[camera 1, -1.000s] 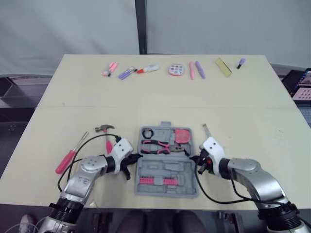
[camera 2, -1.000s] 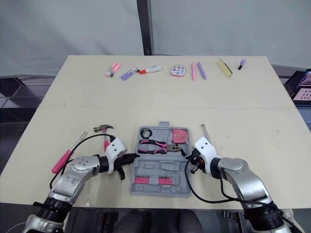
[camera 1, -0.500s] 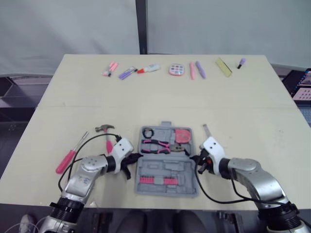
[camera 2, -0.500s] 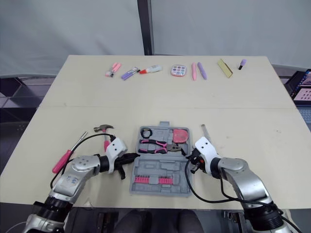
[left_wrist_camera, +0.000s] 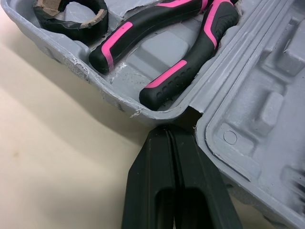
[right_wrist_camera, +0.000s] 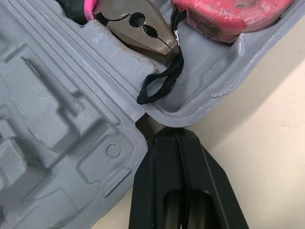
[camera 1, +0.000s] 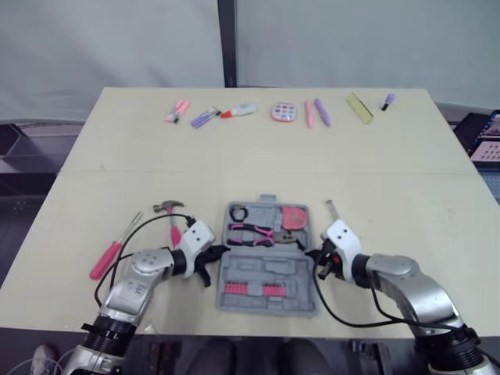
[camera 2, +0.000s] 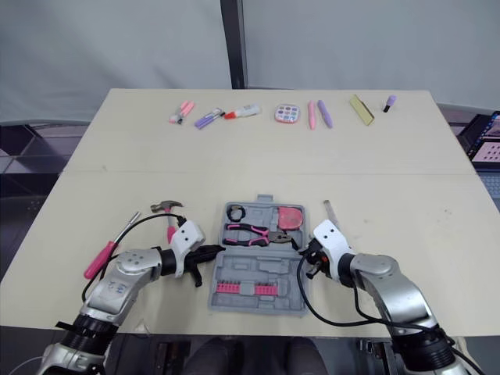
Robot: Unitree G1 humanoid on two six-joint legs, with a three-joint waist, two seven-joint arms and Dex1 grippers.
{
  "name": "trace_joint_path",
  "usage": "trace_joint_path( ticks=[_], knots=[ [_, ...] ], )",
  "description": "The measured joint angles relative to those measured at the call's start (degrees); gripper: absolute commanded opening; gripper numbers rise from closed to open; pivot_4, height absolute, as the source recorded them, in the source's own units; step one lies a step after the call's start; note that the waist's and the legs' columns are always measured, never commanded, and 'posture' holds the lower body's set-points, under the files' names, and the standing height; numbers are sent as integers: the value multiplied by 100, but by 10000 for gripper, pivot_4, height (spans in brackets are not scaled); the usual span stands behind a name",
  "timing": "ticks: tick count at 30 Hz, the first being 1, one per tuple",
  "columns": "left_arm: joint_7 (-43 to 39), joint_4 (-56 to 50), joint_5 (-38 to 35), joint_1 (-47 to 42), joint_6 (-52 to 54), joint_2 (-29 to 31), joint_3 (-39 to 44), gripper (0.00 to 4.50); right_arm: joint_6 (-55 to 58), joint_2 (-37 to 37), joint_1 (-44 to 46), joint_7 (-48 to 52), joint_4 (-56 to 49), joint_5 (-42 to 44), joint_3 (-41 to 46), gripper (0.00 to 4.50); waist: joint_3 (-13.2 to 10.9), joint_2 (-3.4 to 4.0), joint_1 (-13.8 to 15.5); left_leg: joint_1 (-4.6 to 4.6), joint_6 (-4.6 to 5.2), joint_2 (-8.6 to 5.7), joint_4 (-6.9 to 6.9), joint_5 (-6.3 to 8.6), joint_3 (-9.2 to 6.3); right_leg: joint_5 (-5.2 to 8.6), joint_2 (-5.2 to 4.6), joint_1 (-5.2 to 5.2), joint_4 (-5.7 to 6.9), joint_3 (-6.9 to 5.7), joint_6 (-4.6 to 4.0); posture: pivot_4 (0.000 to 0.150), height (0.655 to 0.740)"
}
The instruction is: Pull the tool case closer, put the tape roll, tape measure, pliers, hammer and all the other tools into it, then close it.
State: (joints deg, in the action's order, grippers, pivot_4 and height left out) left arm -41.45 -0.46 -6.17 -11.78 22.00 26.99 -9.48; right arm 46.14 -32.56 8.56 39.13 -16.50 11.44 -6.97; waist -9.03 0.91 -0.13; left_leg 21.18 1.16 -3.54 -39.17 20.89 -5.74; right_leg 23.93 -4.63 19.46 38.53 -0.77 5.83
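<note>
Beige table [camera 1: 258, 156], purple pen [camera 1: 321, 112], round palette [camera 1: 283, 112], yellow strip [camera 1: 358, 108]

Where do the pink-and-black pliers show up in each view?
Left eye: pink-and-black pliers in the far half of the open grey plastic tool case.
Right eye: same place.
Left wrist: their handles, beside the black tape roll.
Right wrist: their steel nose, beside the pink tape measure.
Shared landmark: the case's hinge.

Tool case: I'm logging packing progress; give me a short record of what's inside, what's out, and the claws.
case: tool case, open
inside: tape roll, pliers, tape measure
outside: hammer, screwdriver on its left; small metal tool on its right
left claw: shut, tip at the case's left hinge notch
right claw: shut, tip at the right hinge notch
</note>
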Motion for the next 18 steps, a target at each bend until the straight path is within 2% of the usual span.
trace_joint_path(
  ticks=[18],
  knots=[
    [-20,-825,-234,150,796,330,251,626,-194,-232,-262,7,-60,165,115,292,0,0,4,2,0,0,4,0,-2,0,-1,2,0,1,0,1500,7134]
  ],
)
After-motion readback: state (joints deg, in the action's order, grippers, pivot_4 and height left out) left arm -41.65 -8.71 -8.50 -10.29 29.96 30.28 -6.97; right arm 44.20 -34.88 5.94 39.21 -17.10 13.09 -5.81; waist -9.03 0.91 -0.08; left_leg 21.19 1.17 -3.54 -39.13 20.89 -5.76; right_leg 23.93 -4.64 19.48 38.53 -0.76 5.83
